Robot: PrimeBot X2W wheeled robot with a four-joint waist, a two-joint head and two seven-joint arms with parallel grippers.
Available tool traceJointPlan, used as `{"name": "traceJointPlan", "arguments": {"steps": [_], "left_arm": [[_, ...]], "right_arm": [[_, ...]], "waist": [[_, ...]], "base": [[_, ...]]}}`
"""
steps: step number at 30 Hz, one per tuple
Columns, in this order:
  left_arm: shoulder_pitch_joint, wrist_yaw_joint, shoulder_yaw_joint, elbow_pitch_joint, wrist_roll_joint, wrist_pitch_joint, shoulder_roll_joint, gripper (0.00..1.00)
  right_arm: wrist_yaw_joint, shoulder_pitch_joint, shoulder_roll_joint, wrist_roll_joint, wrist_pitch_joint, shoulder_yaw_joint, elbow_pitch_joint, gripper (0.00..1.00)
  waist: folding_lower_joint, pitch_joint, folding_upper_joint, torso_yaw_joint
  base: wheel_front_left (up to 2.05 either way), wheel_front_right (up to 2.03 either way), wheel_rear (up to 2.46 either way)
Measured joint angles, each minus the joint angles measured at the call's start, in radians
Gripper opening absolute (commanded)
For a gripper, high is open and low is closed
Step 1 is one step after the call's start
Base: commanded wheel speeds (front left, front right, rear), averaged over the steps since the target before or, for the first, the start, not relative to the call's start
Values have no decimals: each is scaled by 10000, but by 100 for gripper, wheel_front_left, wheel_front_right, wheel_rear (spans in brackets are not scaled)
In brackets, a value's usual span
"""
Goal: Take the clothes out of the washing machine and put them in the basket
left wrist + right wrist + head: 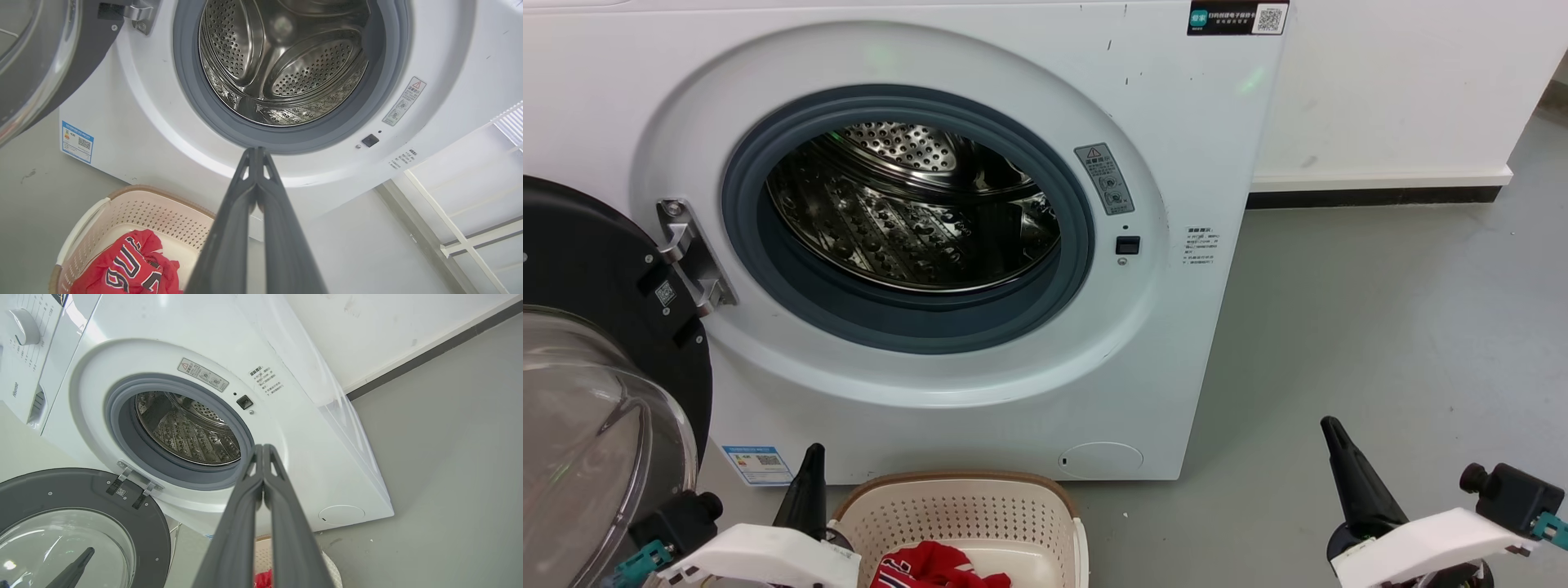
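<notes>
Grey smooth floor (1380,327), white wall with dark skirting behind. Large white front-loading washing machine (1192,122); its black-framed glass door (596,269) stands open at the left. Perforated steel drum (907,220) shows bare metal as far as I can see in.

Bright red jersey with black-and-white lettering (126,265) lies crumpled in the small cream perforated plastic basket (956,510) on the floor before the machine.

Left gripper (256,153) has its fingers pressed together, holding nothing. It sits just beside the basket's left rim, with the jersey lower and to its right. Right gripper (263,449) is likewise clenched and empty, well apart on the other side.

Fabric judged light, limp and not fragile — best pinched at a raised fold, should it need tucking in.
</notes>
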Motion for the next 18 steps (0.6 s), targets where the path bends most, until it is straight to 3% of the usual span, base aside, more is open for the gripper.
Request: {"name": "traceJointPlan", "arguments": {"steps": [18], "left_arm": [[-382,-347,334,324,-2286,355,-163,0]], "right_arm": [[-2,-402,-61,2435,178,-291,449,0]], "waist": [[0,123,0,21]], "base": [[0,0,0]]}}
